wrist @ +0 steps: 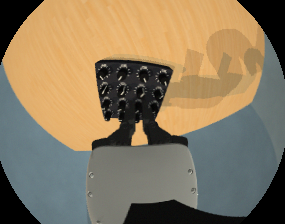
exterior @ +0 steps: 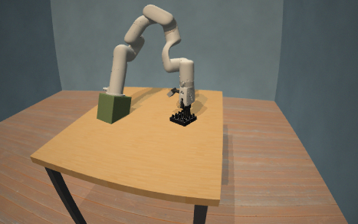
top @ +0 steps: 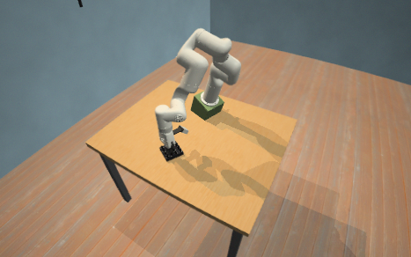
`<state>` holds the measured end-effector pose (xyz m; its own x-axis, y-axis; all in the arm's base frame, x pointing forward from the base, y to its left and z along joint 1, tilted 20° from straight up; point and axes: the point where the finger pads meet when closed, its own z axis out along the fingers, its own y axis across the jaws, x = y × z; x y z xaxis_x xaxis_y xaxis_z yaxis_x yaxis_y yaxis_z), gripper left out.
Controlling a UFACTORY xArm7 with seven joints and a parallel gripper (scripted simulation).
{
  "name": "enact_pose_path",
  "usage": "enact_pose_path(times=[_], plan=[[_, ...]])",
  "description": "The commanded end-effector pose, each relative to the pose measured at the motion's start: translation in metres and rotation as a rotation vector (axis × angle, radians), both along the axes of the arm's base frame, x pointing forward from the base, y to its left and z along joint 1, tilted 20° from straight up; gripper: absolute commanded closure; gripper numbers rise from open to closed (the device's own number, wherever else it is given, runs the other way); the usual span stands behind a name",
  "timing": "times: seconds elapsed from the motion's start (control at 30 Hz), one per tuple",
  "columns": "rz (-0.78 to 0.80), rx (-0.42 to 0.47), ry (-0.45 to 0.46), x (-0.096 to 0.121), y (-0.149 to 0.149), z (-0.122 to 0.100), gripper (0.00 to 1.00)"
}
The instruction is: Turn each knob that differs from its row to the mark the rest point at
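The black knob box point(top: 173, 153) stands on the wooden table near its left edge. It also shows in the exterior view point(exterior: 182, 118) and in the wrist view point(wrist: 133, 90), with four rows of small dark knobs. My gripper point(wrist: 138, 107) points straight down onto one row of the box. Its fingers are closed around a knob near the middle of that row. The knob is mostly hidden by the fingers. The printed names and white lines are too small to read. In the top and exterior views the gripper point(top: 170, 146) point(exterior: 186, 112) touches the top of the box.
The arm's green base block point(top: 207, 106) point(exterior: 113, 107) stands at the back of the table. The table's left edge lies close to the box. The arm casts shadows to the right of the box.
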<state>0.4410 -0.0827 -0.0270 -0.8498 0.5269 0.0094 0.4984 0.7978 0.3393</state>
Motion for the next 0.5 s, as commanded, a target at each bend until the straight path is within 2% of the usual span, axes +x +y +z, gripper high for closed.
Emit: enact_pose_path(times=[0.0, 0.3, 0.47], plan=[[-0.063, 0.009, 0.017, 0.0011, -0.0013, 0.0012, 0.92], [-0.274, 0.048, 0.082, 0.0011, -0.0013, 0.0012, 0.92], [-0.321, 0.057, 0.097, 0.0011, -0.0013, 0.0012, 0.92]])
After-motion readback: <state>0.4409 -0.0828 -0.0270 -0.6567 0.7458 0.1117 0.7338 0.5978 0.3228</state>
